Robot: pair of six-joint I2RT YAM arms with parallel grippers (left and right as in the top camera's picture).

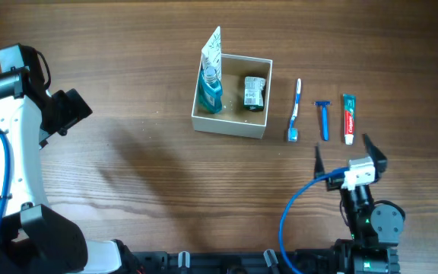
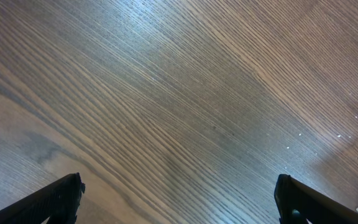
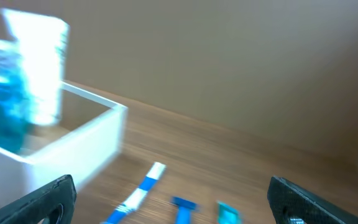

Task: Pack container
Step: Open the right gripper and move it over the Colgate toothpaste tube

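Packing is partly done. The container (image 1: pixel 231 126) sits in the upper middle of the overhead frame on the bench (image 1: pixel 128 61). It already has three things in it: a blue bottle (image 1: pixel 211 91) and a white tube (image 1: pixel 214 44) standing against its left wall, and a small dark packet (image 1: pixel 255 92) lying toward its right side.

Three things are not yet packed. A toothbrush (image 1: pixel 295 113), a razor (image 1: pixel 324 120) and a toothpaste tube (image 1: pixel 349 118) lie in a row just right of the container, each apart from the next. By that count the job looks about half finished, with that row left to go in.

The right gripper (image 1: pixel 344 152) is in the lower right of the overhead frame, just below the row, with its jaws spread wide. It holds nothing and touches nothing (its own camera shows the three loose items low in the frame between its fingers, blurred).

The left gripper (image 2: pixel 179 199) is far over at the left edge, well apart from everything. Its jaws are also wide and empty, with only bare wood grain between them.
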